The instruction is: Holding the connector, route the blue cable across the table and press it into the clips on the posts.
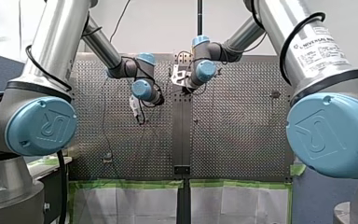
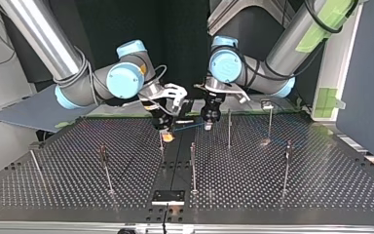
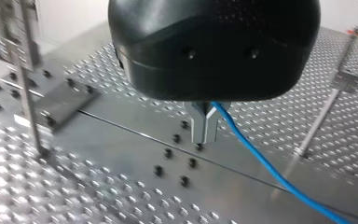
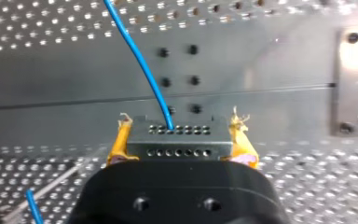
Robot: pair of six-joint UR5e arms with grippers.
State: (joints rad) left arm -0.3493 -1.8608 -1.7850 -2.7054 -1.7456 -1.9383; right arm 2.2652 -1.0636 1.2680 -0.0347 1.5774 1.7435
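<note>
The right gripper [image 4: 181,127] has its 2 yellow pads [image 4: 119,144] clamped on the connector [image 4: 177,145], 1 pad on each side. The blue cable [image 4: 140,60] leaves a hole in the connector and runs ahead of the fingers over the table [image 4: 74,84]. The left gripper [image 3: 204,133] has its 2 metal fingers pinched together on the cable, tips close to the table.

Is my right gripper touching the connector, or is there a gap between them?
Touching. The right wrist view shows the connector clamped between the yellow pads of my right gripper, one pad pressed against each side, with the blue cable leaving its face.
</note>
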